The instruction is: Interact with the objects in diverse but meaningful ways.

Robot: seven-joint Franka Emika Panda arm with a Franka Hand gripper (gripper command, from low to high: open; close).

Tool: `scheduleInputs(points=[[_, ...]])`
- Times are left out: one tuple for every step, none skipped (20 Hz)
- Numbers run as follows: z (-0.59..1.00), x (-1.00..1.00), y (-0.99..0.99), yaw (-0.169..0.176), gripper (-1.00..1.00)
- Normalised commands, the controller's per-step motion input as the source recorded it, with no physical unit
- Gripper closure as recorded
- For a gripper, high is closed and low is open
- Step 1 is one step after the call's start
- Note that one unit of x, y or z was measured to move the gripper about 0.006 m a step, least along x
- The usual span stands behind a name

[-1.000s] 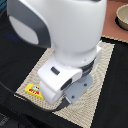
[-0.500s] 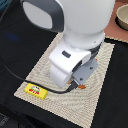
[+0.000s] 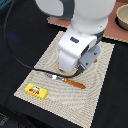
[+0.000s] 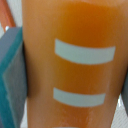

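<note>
Rounded orange object fills the gripper's (image 3: 70,70) view.

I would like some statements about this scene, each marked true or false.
1. A yellow packet with red marks lies on the woven mat. True.
2. The packet is held in the claw. False: it lies apart from the arm, towards the exterior view's left.
3. A knife with an orange handle lies on the mat beside the claw. True.
4. The wrist view shows a green object with black dots. False: it shows an orange object with two pale stripes, very close to the camera.
5. A bowl stands off the mat, at the exterior view's upper right. True.
</note>
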Motion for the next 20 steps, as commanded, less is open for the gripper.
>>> scheduleInputs(points=[[-0.18,-0.54,0.55,0.043,1.00],[-0.18,-0.54,0.56,0.044,1.00],[-0.21,-0.55,0.59,0.044,1.00],[-0.23,-0.59,0.67,0.042,1.00],[-0.27,-0.61,0.67,0.045,1.00],[-0.28,-0.60,0.63,0.054,1.00],[-0.30,-0.61,0.62,0.054,1.00],[-0.32,-0.61,0.60,0.056,1.00],[-0.34,-0.62,0.60,0.057,1.00],[-0.39,-0.63,0.58,0.060,1.00],[-0.40,-0.64,0.58,0.061,1.00],[-0.38,-0.63,0.61,0.050,1.00],[-0.37,-0.63,0.63,0.044,1.00],[-0.35,-0.63,0.64,0.041,1.00],[-0.35,-0.63,0.64,0.041,1.00],[-0.33,-0.63,0.67,0.038,1.00],[-0.32,-0.62,0.68,0.038,1.00],[-0.32,-0.62,0.67,0.039,1.00],[-0.32,-0.61,0.65,0.046,1.00],[-0.33,-0.61,0.64,0.048,1.00]])
